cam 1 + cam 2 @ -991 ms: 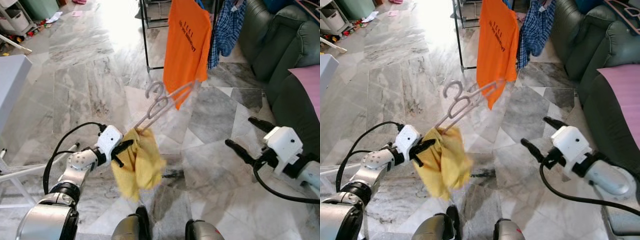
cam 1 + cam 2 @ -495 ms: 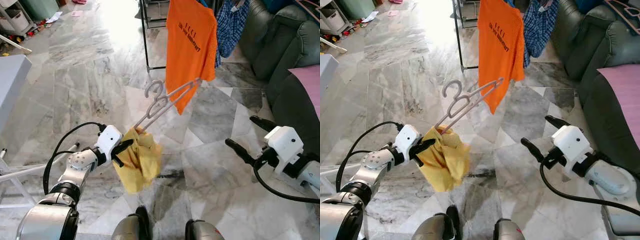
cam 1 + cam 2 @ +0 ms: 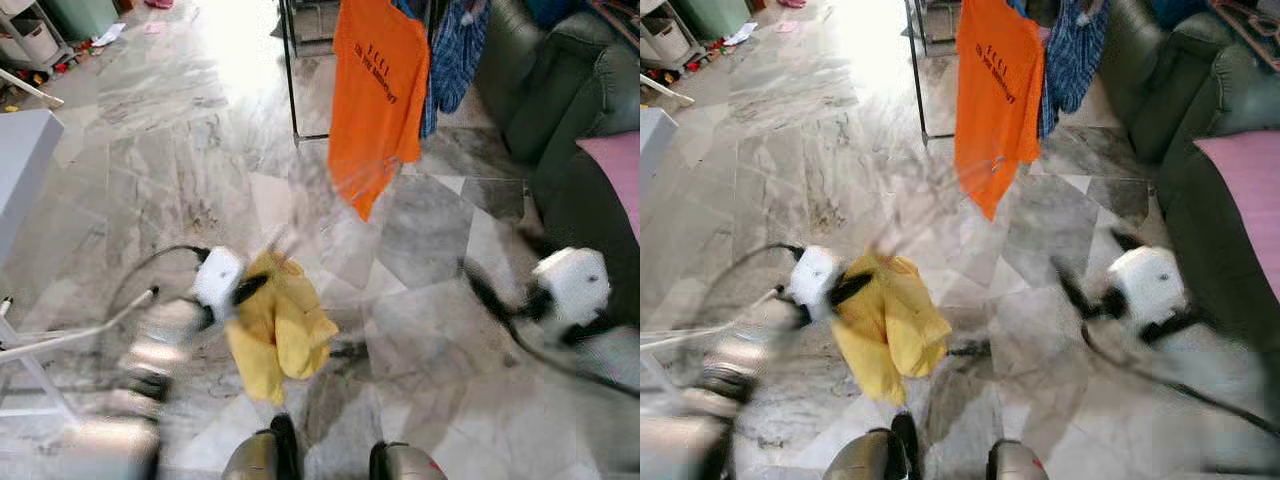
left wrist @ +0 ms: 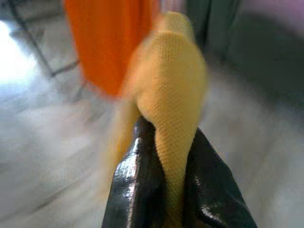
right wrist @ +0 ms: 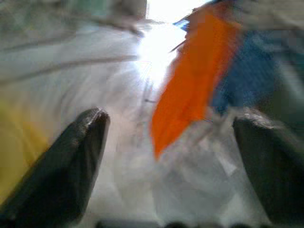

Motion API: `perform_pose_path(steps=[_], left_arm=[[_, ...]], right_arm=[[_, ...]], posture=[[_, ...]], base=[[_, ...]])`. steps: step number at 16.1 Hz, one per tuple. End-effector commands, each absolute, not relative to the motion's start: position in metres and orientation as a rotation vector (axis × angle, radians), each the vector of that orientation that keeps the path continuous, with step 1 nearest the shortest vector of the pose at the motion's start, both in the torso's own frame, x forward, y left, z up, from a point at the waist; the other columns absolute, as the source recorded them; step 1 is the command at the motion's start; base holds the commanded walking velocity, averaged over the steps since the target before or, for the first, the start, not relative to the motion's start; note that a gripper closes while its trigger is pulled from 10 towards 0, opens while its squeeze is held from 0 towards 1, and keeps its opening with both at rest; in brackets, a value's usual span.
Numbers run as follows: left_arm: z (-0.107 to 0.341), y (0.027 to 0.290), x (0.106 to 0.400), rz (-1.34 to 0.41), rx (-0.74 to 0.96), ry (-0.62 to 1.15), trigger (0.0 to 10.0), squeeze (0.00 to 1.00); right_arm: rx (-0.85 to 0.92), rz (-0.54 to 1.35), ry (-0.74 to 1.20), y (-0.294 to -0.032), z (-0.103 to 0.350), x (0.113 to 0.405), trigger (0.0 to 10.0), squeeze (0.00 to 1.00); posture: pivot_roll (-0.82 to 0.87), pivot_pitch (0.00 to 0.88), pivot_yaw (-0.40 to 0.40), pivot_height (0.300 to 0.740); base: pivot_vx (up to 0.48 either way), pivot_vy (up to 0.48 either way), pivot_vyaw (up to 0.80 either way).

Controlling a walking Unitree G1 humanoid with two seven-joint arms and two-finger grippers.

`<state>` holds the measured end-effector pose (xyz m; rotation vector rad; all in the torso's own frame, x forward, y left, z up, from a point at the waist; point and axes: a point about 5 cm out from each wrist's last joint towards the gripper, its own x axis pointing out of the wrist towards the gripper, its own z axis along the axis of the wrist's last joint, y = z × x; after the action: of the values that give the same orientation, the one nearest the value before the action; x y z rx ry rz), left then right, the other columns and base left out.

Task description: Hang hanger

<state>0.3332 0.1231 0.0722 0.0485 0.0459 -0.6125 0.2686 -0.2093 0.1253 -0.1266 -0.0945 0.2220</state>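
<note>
— What kind of place is this?
— A home's living area — a polished grey marble floor (image 3: 180, 150), a dark green sofa (image 3: 560, 110) at the right.
— Anything else domestic?
— An orange T-shirt (image 3: 375, 85) and blue checked shirt (image 3: 455, 50) hanging on a black clothes rack (image 3: 291, 70); storage shelves (image 3: 30, 40) in the far corner.

motion blur across both arms; the hanger is nearly lost.

the left arm (image 3: 150, 345) and right arm (image 3: 600, 340) smear into streaks, and the right gripper (image 3: 1095, 275) shows as a blurred white block with dark fingers. the hanger (image 3: 345, 185) is a faint pale streak rising from the yellow cloth (image 3: 275, 325) toward the orange t-shirt (image 3: 378, 85), its hook unreadable. the t-shirt's top and the blue checked shirt (image 3: 455, 50) are cut by the upper edge, the rack's rail with them. print on the t-shirt is too small to read. the green sofa (image 3: 560, 110) runs off the right edge.
</note>
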Motion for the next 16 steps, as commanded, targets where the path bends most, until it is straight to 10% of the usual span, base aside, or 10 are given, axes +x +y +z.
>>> perform_pose_path(steps=[1,5,6,10,11,13,15,16], left_arm=[[0.088,0.106,0.338,-0.569,-0.029,-0.054,0.0,0.00],[0.093,0.108,0.343,-0.522,-0.030,-0.060,0.0,0.00],[0.093,0.112,0.344,-0.480,-0.009,-0.053,2.7,0.00],[0.078,0.129,0.341,-0.391,0.099,0.025,1.7,0.00],[0.062,0.138,0.334,-0.361,0.132,0.107,4.5,0.00],[0.037,0.149,0.320,-0.310,0.167,0.235,4.9,0.00],[0.007,0.162,0.299,-0.235,0.183,0.395,10.0,0.00],[-0.002,0.165,0.291,-0.212,0.188,0.442,10.0,0.00]], right_arm=[[-0.034,0.123,0.021,-0.192,0.093,0.268,10.0,1.00],[-0.050,0.096,-0.022,-0.194,0.104,0.275,10.0,1.00],[-0.055,0.065,-0.032,-0.194,0.103,0.278,10.0,1.00],[-0.097,0.016,-0.003,-0.195,0.093,0.284,10.0,1.00],[-0.085,0.004,0.029,-0.193,0.085,0.286,10.0,0.51],[-0.066,-0.004,0.082,-0.190,0.070,0.289,10.0,0.00],[-0.027,-0.028,0.179,-0.188,0.047,0.289,10.0,0.00],[0.018,-0.056,0.242,-0.189,0.035,0.287,10.0,0.00]], posture=[[-0.19,0.203,0.108,0.740],[-0.20,0.198,0.107,0.740],[-0.20,0.197,0.108,0.740],[-0.19,0.190,0.104,0.740],[-0.19,0.187,0.097,0.740],[-0.18,0.181,0.088,0.740],[-0.19,0.175,0.082,0.740],[-0.18,0.170,0.078,0.740]], base=[[0.000,0.000,0.00],[0.000,0.000,0.00],[0.000,0.000,0.00],[0.000,0.000,0.00],[0.000,0.000,0.00],[0.000,0.000,0.00],[0.000,0.000,0.00],[0.000,0.000,0.00]])
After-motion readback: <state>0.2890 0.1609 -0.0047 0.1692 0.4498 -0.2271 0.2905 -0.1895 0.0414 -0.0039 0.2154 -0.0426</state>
